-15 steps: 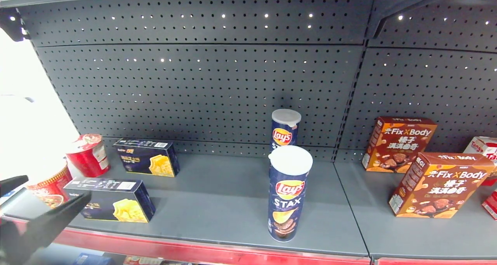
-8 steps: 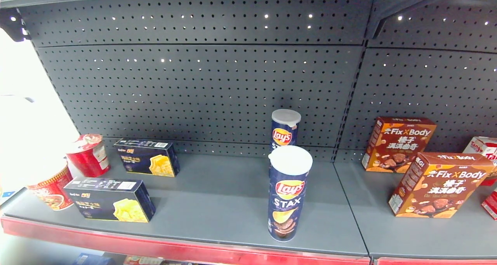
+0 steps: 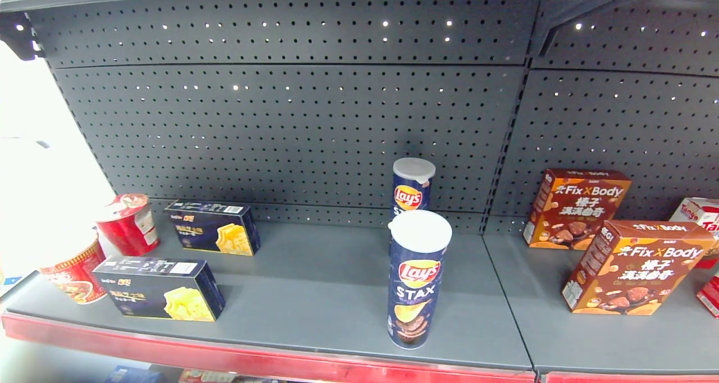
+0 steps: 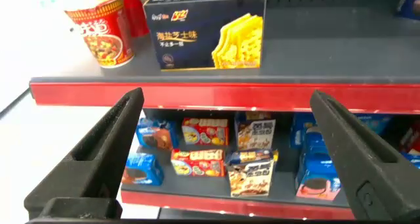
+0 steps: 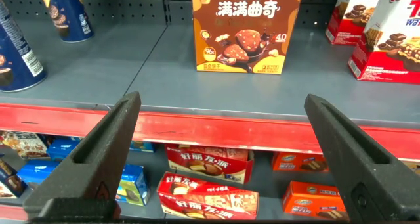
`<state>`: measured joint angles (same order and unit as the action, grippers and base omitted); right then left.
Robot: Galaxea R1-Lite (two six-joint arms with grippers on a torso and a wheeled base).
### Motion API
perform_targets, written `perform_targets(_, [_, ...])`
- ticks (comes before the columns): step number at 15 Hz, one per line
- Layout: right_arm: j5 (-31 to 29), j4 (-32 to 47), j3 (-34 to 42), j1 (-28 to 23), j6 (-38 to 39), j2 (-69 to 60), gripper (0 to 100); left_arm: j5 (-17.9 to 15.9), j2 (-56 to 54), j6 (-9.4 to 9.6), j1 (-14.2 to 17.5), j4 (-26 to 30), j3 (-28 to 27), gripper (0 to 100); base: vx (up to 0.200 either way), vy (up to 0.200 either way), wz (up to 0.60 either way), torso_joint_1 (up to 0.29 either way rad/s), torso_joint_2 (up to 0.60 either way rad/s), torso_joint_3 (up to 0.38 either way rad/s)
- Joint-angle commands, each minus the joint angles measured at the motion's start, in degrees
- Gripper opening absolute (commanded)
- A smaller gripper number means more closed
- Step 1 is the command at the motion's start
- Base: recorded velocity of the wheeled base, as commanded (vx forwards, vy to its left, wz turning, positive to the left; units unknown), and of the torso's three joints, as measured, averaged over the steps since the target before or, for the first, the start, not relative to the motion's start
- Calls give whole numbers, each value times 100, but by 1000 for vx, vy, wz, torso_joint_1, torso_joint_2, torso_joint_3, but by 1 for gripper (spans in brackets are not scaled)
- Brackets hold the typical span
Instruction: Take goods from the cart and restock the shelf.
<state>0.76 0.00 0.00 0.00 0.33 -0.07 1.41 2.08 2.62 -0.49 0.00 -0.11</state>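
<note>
Hanging low before the shelf [image 3: 314, 293], level with its red front lip [image 3: 224, 356], the left claw [image 4: 228, 98] has its two black fingers spread wide apart with nothing between them. Beyond it stand the front navy snack box [image 3: 160, 290] and the front red noodle cup [image 3: 73, 273], both near the lip at the shelf's left end. The right claw [image 5: 223, 101] is likewise wide apart and empty, facing the right-hand bay, where the front brown biscuit box [image 3: 637, 268] stands upright on the grey board. Goods on the shelf stand in pairs, one behind the other. A rear red noodle cup [image 3: 128, 223] sits behind the front one. A rear navy snack box [image 3: 213, 227] lies close to the pegboard back panel [image 3: 281, 130]. A front chip can [image 3: 418, 282] stands upright near the middle, with a rear chip can [image 3: 412, 189] just behind it by the panel. A rear brown biscuit box [image 3: 576, 209] stands behind and to the left of its twin. Red-and-white wafer boxes [image 3: 699, 214] sit at the far right edge. Below the lip, the wrist views show a lower shelf [image 4: 197, 201] packed with small blue, red and orange snack packs [image 4: 209, 159].
</note>
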Motion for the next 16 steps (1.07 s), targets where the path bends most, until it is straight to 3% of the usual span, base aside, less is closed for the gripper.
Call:
perform_targets(1, [4, 0, 0, 0, 2, 7, 100, -141, -112, -227, 22, 0, 2, 100, 0, 0, 0, 0, 0, 0])
perform_targets(7, [4, 0, 0, 0, 2, 7, 100, -115, -129, -288, 22, -9, 2, 100, 0, 0, 0, 0, 0, 0])
perform_targets(11, [39, 9, 0, 0, -15, 7, 100, -141, -129, -227, 22, 0, 11, 100, 0, 0, 0, 0, 0, 0])
perform_targets(14, [30, 0, 0, 0, -7, 7, 100, -106, -129, -253, 22, 0, 11, 100, -200, 0, 0, 10, 9, 1])
perform_targets(16, [30, 9, 0, 0, -7, 7, 100, -115, -138, -245, 22, 0, 11, 100, 0, 0, 0, 0, 0, 0])
